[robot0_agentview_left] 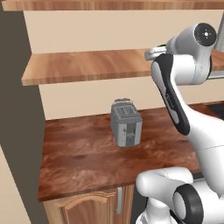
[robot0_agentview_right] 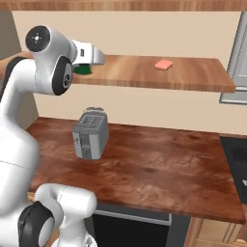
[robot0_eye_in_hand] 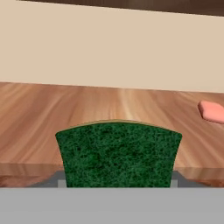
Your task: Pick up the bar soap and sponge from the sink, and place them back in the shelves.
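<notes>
My gripper [robot0_agentview_right: 85,67] is shut on the sponge [robot0_agentview_right: 83,70], holding it just over the left part of the lower shelf [robot0_agentview_right: 193,77]. In the hand view the sponge's dark green scrub face [robot0_eye_in_hand: 118,153] stands between the jaws, the fingertips showing at both sides, with a thin yellow line along its top. The salmon-pink bar soap [robot0_agentview_right: 164,64] lies flat on the same plank, further right and apart from the sponge; the hand view has the soap [robot0_eye_in_hand: 212,111] at its right edge. A black strip of the sink [robot0_agentview_right: 237,159] shows at the counter's right end.
A silver toaster [robot0_agentview_right: 90,135] stands on the wooden counter [robot0_agentview_right: 159,169] below the shelf. A second plank [robot0_agentview_left: 109,4] runs above. A grey frame [robot0_agentview_right: 236,58] borders the shelf's right end. The arm's elbow [robot0_agentview_left: 175,92] rises over the counter.
</notes>
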